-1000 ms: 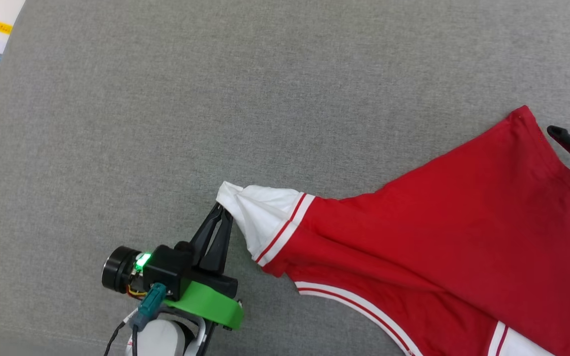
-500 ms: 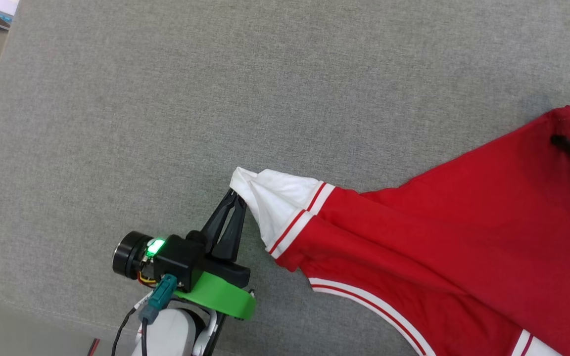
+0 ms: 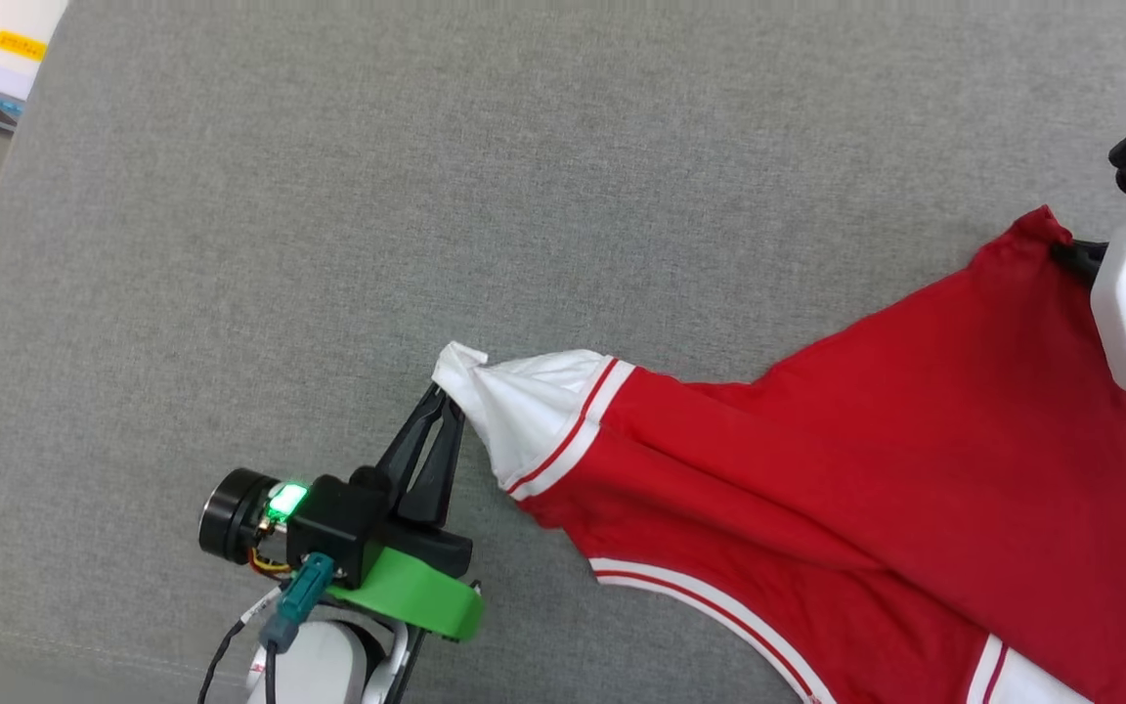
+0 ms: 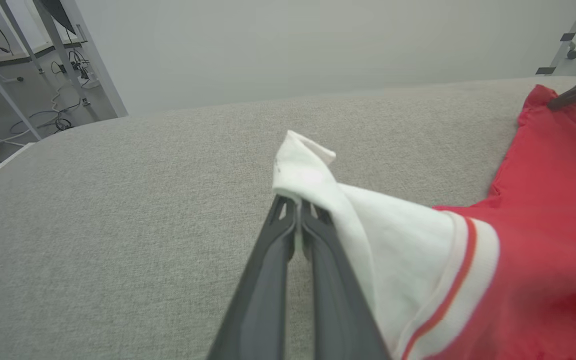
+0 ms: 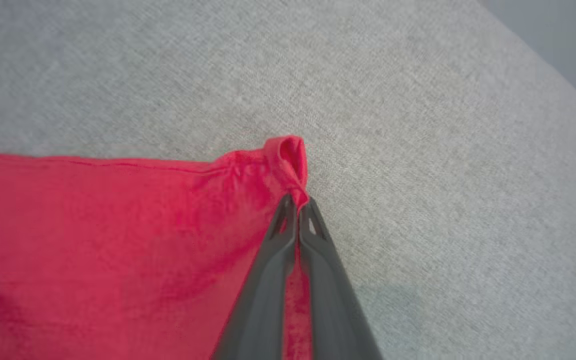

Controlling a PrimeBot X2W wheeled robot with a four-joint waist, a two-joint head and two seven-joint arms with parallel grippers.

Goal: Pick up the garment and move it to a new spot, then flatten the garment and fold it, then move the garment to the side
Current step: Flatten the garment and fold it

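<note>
The right claw, open a second ago, now pinches the far red corner of the garment, which lies on the right of the grey counter; with the left claw still clamped on the white sleeve, it looks ready to lift or stretch.

The garment lies on the cloth-covered surface, filling the lower right of the head view. Its sleeve points toward frame centre, touching the left gripper at lower centre-left. The garment's upper corner meets the right gripper at the right edge.
</note>
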